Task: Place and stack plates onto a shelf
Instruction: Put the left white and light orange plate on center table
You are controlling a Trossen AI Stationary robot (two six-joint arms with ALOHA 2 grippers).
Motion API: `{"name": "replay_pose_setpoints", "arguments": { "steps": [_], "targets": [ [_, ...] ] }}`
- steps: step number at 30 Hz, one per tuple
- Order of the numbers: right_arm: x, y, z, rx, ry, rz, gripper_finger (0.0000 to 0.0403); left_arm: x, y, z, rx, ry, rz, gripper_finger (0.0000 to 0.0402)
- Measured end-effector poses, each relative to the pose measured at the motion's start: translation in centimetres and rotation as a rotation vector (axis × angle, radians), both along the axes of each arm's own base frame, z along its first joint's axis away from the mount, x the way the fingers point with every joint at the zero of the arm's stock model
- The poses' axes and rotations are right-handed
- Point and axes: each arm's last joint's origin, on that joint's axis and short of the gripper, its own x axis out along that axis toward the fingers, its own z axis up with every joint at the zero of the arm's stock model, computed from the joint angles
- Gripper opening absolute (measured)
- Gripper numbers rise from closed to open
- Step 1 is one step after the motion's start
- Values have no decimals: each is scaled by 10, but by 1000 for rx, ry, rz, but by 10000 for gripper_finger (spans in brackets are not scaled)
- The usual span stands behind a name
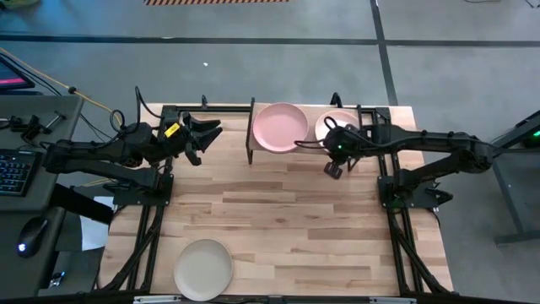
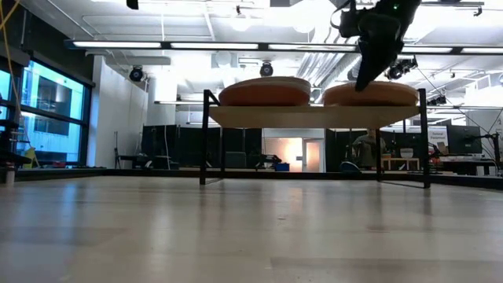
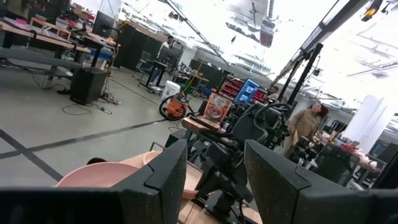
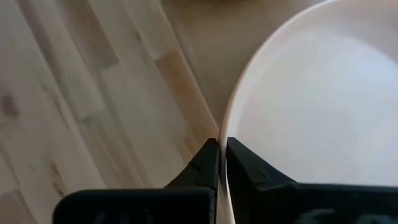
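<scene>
The shelf [image 1: 310, 155] stands at the table's far edge, its board [image 2: 314, 116] on thin black legs. A pink plate [image 1: 281, 127] tops the left pile [image 2: 263, 91] on it. A pale peach plate [image 1: 339, 123] tops the right pile [image 2: 385, 93]. My right gripper [image 1: 332, 150] is over that plate's near left edge, shut on its rim. A cream-beige plate [image 1: 202, 268] lies flat on the table near its near edge. My left gripper [image 1: 208, 138] hovers open just left of the shelf, holding nothing. The other plates are hidden within the piles. My right gripper [image 4: 222, 146] pinches the pale peach plate's rim [image 4: 225, 163] between its two fingers, one inside the rim and one outside. It comes from above, pointing down [image 2: 363, 77]. The plate sits level on the shelf's right pile.
The middle of the tabletop [image 1: 278, 211] is bare wood between the shelf and the cream-beige plate. Black frame rails run along the table's left and right sides. Beyond the far edge the wrist and low views show a workshop with a person [image 3: 309, 121] standing far off.
</scene>
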Motion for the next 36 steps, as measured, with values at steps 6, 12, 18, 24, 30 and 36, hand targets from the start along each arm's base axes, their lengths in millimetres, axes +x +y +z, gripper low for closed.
{"name": "replay_pose_setpoints", "arguments": {
  "steps": [6,12,18,24,30,36],
  "targets": [
    [8,3,1,12,-54,62,0,0,0,0,-1,1,10,152],
    [15,8,-5,75,-37,122,0,0,0,0,-2,0,11,152],
    [15,29,-4,108,-43,184,0,0,0,0,-2,0,11,152],
    [16,47,-4,154,-58,213,0,-1,1,0,-8,1,45,152],
    [18,62,-3,190,-98,217,0,-1,2,0,-10,1,54,152],
    [21,74,-20,223,-119,183,0,-1,2,0,-11,1,54,152]
  ]
}}
